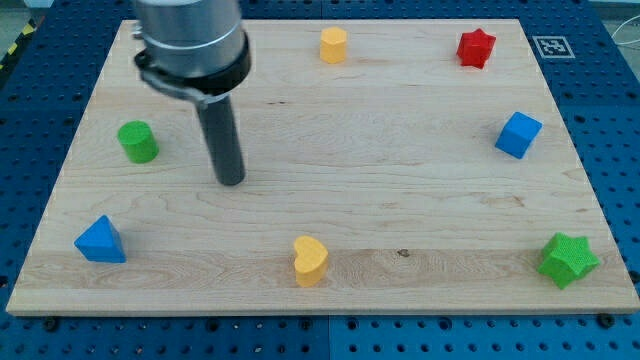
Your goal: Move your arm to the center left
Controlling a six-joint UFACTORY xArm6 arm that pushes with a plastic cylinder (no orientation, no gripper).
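My end effector is plain rod, no jaws to spread or press together; my tip rests on bench in left half, about mid-height, touching no block. Green cylinder near, to view's left of my tip. Green star at bottom right, blue triangle at bottom left (both near bench edge). Blue cube at right. Yellow heart at bottom centre. Red star top right, second yellow block top centre.
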